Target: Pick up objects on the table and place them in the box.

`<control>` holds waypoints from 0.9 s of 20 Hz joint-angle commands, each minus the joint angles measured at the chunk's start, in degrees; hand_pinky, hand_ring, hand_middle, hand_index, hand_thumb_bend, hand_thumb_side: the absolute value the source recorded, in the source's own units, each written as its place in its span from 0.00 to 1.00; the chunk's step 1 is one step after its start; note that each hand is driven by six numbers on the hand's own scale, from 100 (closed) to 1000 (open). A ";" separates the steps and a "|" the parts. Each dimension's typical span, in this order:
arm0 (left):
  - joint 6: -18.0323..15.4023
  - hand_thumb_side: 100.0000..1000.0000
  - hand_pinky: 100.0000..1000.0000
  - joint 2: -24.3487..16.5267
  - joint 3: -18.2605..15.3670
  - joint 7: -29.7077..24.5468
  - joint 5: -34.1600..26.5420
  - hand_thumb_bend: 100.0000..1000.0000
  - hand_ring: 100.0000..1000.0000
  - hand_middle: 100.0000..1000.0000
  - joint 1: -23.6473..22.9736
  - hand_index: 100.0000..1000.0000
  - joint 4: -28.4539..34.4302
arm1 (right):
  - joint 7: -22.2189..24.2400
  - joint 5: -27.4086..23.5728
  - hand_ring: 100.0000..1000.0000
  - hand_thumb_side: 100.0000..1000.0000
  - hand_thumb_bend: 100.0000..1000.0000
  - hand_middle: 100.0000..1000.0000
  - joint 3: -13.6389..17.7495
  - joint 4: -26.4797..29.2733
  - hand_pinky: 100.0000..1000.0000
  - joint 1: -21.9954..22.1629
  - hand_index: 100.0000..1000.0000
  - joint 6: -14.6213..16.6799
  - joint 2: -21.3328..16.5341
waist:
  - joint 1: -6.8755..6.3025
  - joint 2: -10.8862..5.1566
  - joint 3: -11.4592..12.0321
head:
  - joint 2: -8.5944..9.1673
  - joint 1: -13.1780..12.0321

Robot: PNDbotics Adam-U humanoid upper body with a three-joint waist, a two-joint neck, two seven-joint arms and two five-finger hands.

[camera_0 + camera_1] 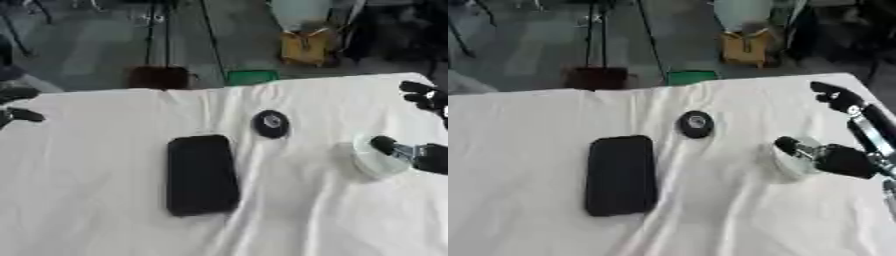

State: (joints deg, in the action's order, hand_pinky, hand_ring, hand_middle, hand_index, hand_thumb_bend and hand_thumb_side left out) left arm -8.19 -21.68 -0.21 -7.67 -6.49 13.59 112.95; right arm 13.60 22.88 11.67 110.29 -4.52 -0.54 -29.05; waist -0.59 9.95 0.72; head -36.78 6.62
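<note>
At the bench's (87, 200) right side, your right robot hand (842, 160) has its thumb in the air above a pale round dish-like object (794, 162), other fingers spread above it, not yet closed round anything. Get fingers under the far rim before you curl; the white cloth may bunch. No box shows, so find it before lifting. The black slab (201, 175) and small round black disc (270, 123) lie mid-bench. Your left robot hand (17, 115) idles, relaxed, at the left edge.
</note>
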 commanded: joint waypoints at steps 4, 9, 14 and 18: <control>-0.13 0.92 0.60 -1.31 -0.52 -0.14 -0.13 0.08 0.76 0.81 0.47 0.88 0.84 | 0.98 0.08 0.92 0.55 0.69 0.93 0.52 -0.33 0.94 -0.38 0.99 0.41 -1.99 | 0.07 -0.67 0.01 | -0.35 -0.11; -0.11 0.92 0.60 -1.29 -0.49 -0.19 -0.13 0.08 0.76 0.81 0.47 0.88 0.77 | 1.70 -0.10 0.92 0.56 0.69 0.93 0.20 -1.86 0.94 -0.54 0.99 0.69 -2.55 | 0.12 -0.69 0.09 | -0.44 -0.05; -0.09 0.92 0.60 -1.23 -0.44 -0.29 -0.13 0.09 0.76 0.81 0.44 0.88 0.70 | 2.57 -0.09 0.93 0.57 0.69 0.94 -0.07 -4.58 0.94 -0.69 1.00 1.24 -3.33 | 0.13 -0.65 0.13 | -0.62 0.12; -0.14 0.92 0.60 -1.29 -0.41 -0.39 -0.15 0.08 0.76 0.81 0.50 0.88 0.75 | 3.41 -0.02 0.93 0.58 0.69 0.94 -0.61 -7.16 0.94 -1.17 1.00 1.61 -4.20 | 0.11 -0.56 0.26 | -0.79 0.09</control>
State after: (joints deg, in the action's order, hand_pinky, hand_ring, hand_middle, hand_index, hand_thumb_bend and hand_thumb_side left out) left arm -8.29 -21.68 -0.21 -7.84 -6.49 13.59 112.95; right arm 16.66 22.89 10.90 103.40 -5.09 0.89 -30.98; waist -0.57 9.97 0.88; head -37.03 6.64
